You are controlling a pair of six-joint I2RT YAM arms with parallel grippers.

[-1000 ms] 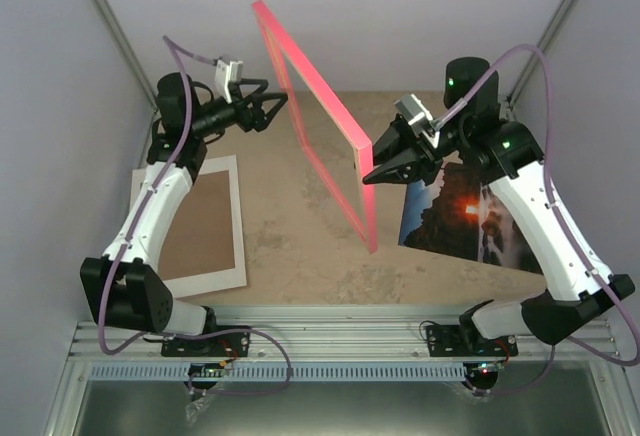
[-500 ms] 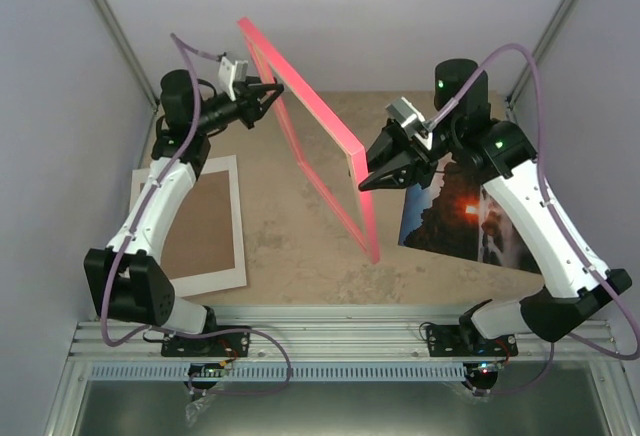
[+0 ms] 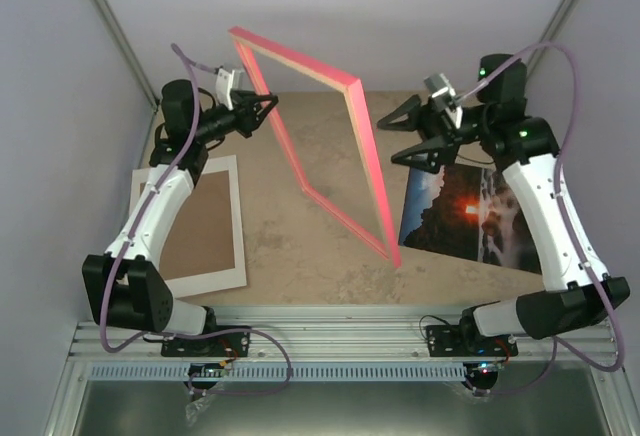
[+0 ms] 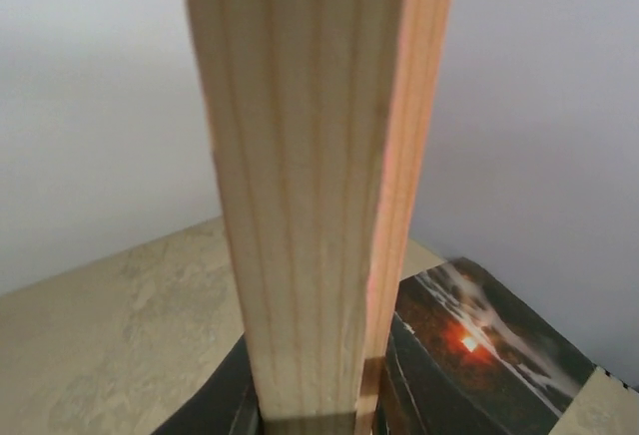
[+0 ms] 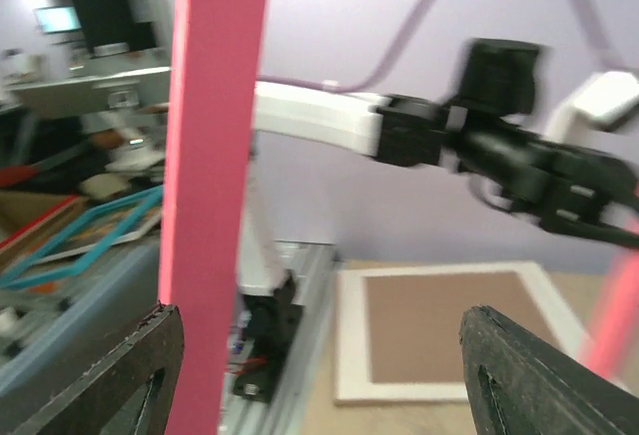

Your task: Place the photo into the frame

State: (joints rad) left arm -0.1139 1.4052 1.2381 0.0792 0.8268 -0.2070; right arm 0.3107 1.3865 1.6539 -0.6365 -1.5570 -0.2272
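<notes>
The pink frame (image 3: pixel 372 166) stands upright above the table, turned at a slant between the arms. My left gripper (image 3: pixel 263 108) is shut on its left bar; in the left wrist view the bar's bare wood edge (image 4: pixel 310 156) fills the space between the jaws (image 4: pixel 315 420). My right gripper (image 3: pixel 391 144) is open just right of the frame's right bar, not touching it. In the right wrist view that pink bar (image 5: pixel 215 136) passes beside one finger (image 5: pixel 140 375) of the wide open gripper (image 5: pixel 319 375). The photo (image 3: pixel 465 211) lies flat on the table under the right arm, also showing as the photo (image 4: pixel 479 345) in the left wrist view.
A brown board with a white border (image 3: pixel 200 226) lies flat at the table's left, beneath the left arm; the board (image 5: pixel 449 325) also shows in the right wrist view. Pale walls close in the table on three sides. The metal rail (image 3: pixel 330 341) runs along the near edge.
The left gripper has shut on the frame's left bar. The right gripper has opened, let go of the right bar and drawn back to the right. The frame has swung round.
</notes>
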